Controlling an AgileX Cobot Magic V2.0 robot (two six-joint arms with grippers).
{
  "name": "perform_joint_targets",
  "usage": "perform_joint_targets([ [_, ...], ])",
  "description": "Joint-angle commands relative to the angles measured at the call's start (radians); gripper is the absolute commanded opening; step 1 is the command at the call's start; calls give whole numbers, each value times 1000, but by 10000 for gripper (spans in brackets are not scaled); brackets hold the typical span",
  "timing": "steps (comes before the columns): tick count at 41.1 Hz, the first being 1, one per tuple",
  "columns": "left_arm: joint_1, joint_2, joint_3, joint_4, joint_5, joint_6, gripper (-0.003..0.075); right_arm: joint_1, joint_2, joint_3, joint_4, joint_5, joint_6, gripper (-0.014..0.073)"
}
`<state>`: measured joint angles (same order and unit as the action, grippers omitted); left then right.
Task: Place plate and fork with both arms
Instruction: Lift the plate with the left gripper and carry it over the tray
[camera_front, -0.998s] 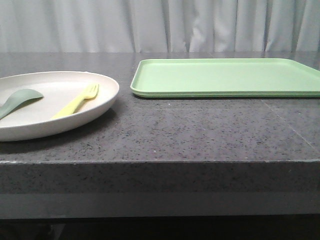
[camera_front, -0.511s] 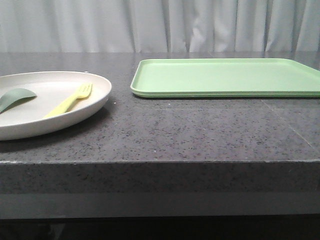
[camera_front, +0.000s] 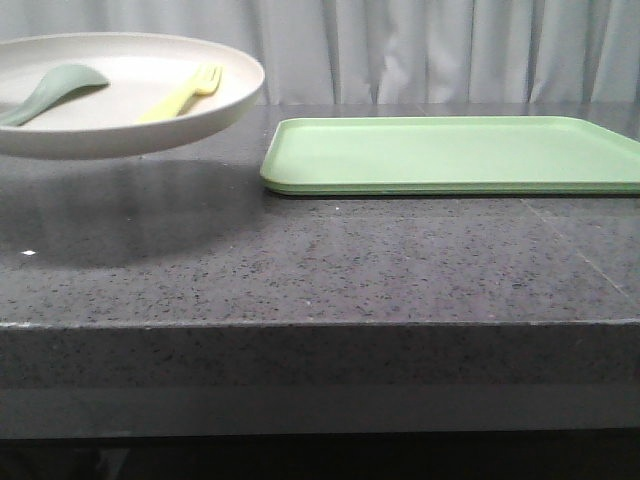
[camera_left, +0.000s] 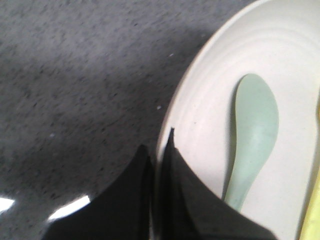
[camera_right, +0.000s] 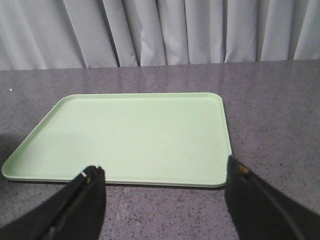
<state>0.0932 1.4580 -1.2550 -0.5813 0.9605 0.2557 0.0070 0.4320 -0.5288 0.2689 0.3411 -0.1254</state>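
Observation:
The cream plate (camera_front: 120, 130) hangs in the air above the dark counter at the far left of the front view, casting a shadow below. The pale-yellow fork (camera_front: 182, 92) lies in it beside a grey-green spoon (camera_front: 55, 90). My left gripper (camera_left: 159, 145) is shut on the plate's rim (camera_left: 182, 107), one finger under it and one inside; the spoon (camera_left: 252, 135) lies close by and a yellow edge of the fork (camera_left: 313, 210) shows. My right gripper (camera_right: 165, 172) is open and empty, well above the counter in front of the light-green tray (camera_right: 130, 132). Neither gripper shows in the front view.
The light-green tray (camera_front: 450, 152) lies empty on the dark speckled counter (camera_front: 330, 260), right of the lifted plate. Grey curtains (camera_front: 420, 50) hang behind. The counter's front edge (camera_front: 320, 325) runs across the front view.
The plate, with fork and spoon in it, slid a little left, then rose off the counter and shifted right toward the tray.

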Motion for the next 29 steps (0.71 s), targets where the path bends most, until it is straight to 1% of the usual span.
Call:
perform_joint_targets([
  [1,-57,-8,-106,-78,-15,2,-18,-5,14,-33,7,-80,-6,524],
  [7,-170,98,-256,-78,9,-8,-18,-5,14,-33,7,-64,-6,524],
  [12,-277,211,-391,-59,18,-67,-18,-5,14,-33,8,-39,-6,524],
  [19,-412,388,-617,20,29,-171,-18,-5,14,-33,8,-36,-6,524],
  [25,-501,550,-822,45,88,-232,-18,-5,14,-33,8,-36,-6,524],
  [29,-535,644,-970,63,134,-288,-18,-5,14,-33,8,-36,-6,524],
])
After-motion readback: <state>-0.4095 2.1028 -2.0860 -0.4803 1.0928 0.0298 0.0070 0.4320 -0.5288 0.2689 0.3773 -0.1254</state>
